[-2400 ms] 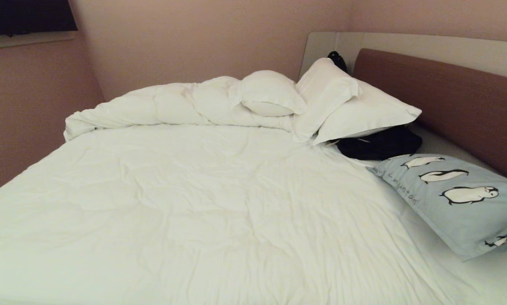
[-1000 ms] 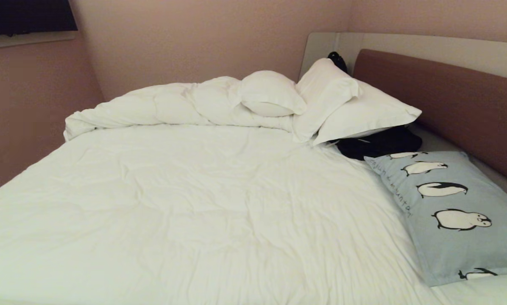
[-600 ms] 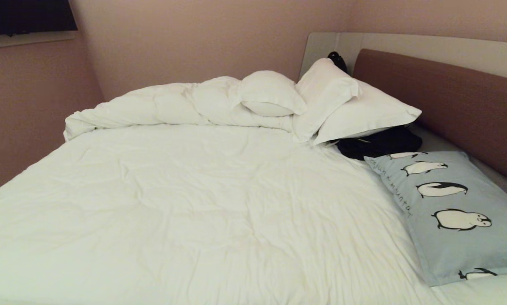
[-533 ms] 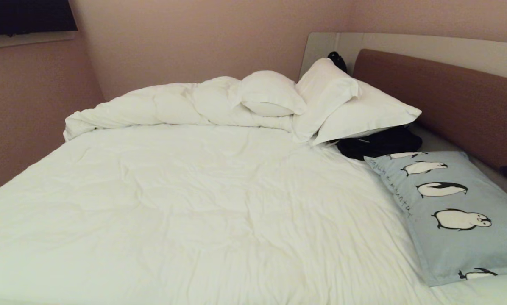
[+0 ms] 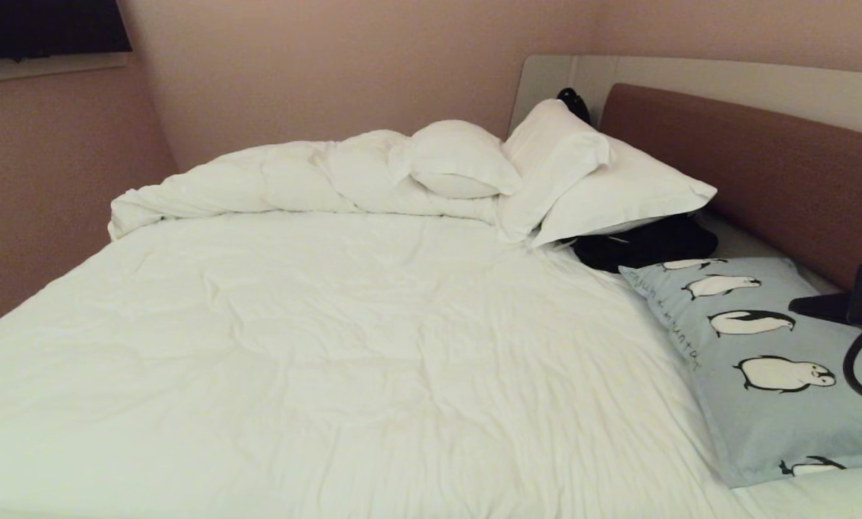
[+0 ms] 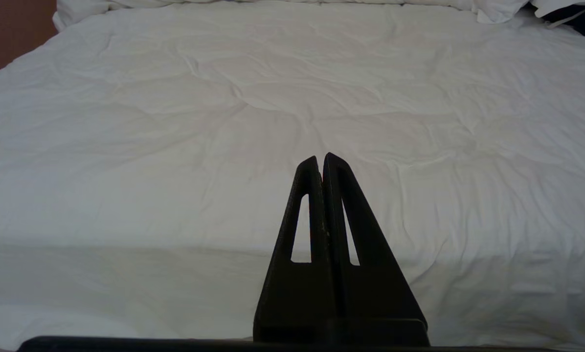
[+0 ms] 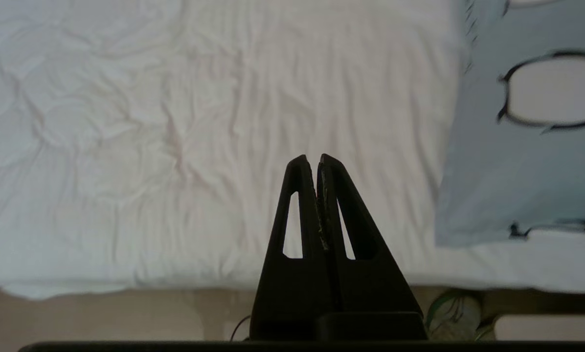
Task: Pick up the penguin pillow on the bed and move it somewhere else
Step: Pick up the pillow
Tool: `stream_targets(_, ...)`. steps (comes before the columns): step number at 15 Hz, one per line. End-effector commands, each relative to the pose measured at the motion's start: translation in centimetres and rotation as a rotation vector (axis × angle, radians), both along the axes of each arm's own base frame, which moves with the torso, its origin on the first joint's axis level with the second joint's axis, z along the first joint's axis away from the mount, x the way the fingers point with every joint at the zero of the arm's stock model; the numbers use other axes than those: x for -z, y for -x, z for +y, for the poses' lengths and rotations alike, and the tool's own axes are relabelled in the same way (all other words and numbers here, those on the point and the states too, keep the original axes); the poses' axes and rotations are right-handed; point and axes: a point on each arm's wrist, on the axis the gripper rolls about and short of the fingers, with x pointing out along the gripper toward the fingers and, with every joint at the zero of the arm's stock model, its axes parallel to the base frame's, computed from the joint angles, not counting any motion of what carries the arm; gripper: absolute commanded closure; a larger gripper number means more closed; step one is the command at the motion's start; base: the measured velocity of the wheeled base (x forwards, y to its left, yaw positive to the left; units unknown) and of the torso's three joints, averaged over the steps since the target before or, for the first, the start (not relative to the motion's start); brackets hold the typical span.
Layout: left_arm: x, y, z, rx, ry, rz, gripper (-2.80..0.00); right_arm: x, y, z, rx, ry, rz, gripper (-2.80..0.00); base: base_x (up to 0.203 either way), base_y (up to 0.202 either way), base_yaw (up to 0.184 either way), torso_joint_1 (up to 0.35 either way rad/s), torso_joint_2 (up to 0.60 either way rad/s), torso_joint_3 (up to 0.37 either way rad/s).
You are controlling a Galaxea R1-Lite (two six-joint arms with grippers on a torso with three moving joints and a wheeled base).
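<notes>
Lying flat at the right side of the bed [image 5: 373, 339], close under the brown headboard [image 5: 755, 173]: the penguin pillow [image 5: 770, 404], light blue, with a row of black-and-white penguins and dark handwritten lettering along the edge facing the sheet. Lettering too small and slanted to read for certain. No brand or label legible anywhere.

Just past the pillow's far corner, a black garment [image 5: 643, 245], tucked partly under the stacked white pillows [image 5: 604, 180]. Beyond those, a rumpled white duvet [image 5: 294, 176] heaped along the far edge.

Showing at the right border of the head view, above the pillow's headboard-side edge: part of the right arm [image 5: 860, 303] with a black cable looping below it. Seen from the right wrist: right pincer [image 7: 319, 159] pressed fully together, empty, poised over bare sheet near the bed's front edge, with the pillow's corner off to one side and apart from the tips.

Seen from the left wrist: left pincer [image 6: 321, 159] likewise closed on nothing, aimed across plain sheet.
</notes>
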Motion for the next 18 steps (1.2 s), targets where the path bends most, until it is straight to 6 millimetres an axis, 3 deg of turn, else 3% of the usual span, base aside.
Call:
stream_targets(1, 0.0, 0.0, 0.0, 0.0, 0.001, -0.001, 0.0, 0.0, 2.3, 0.9, -0.054, -0.042, 0.067, 0.0, 0.0, 0.0, 0.0, 0.0, 0.0, 0.0)
stream_targets(4, 0.0, 0.0, 0.0, 0.0, 0.001, -0.001, 0.0, -0.3, 4.9, 1.6, -0.154, -0.1, 0.079, 0.0, 0.0, 0.0, 0.0, 0.0, 0.0, 0.0)
stream_targets(8, 0.0, 0.0, 0.0, 0.0, 0.001, -0.001, 0.0, -0.5, 8.0, 2.0, -0.162, -0.092, 0.055, 0.0, 0.0, 0.0, 0.0, 0.0, 0.0, 0.0)
stream_targets(11, 0.0, 0.0, 0.0, 0.0, 0.001, -0.001, 0.0, -0.7, 12.1, 2.5, -0.165, -0.063, -0.028, 0.0, 0.0, 0.0, 0.0, 0.0, 0.0, 0.0)
stream_targets(14, 0.0, 0.0, 0.0, 0.0, 0.001, -0.001, 0.0, -0.2, 16.3, 3.0, -0.178, -0.023, -0.122, 0.0, 0.0, 0.0, 0.0, 0.0, 0.0, 0.0)
stream_targets(18, 0.0, 0.0, 0.0, 0.0, 0.001, -0.001, 0.0, 0.9, 19.3, 3.4, -0.189, -0.008, -0.174, 0.0, 0.0, 0.0, 0.0, 0.0, 0.0, 0.0)
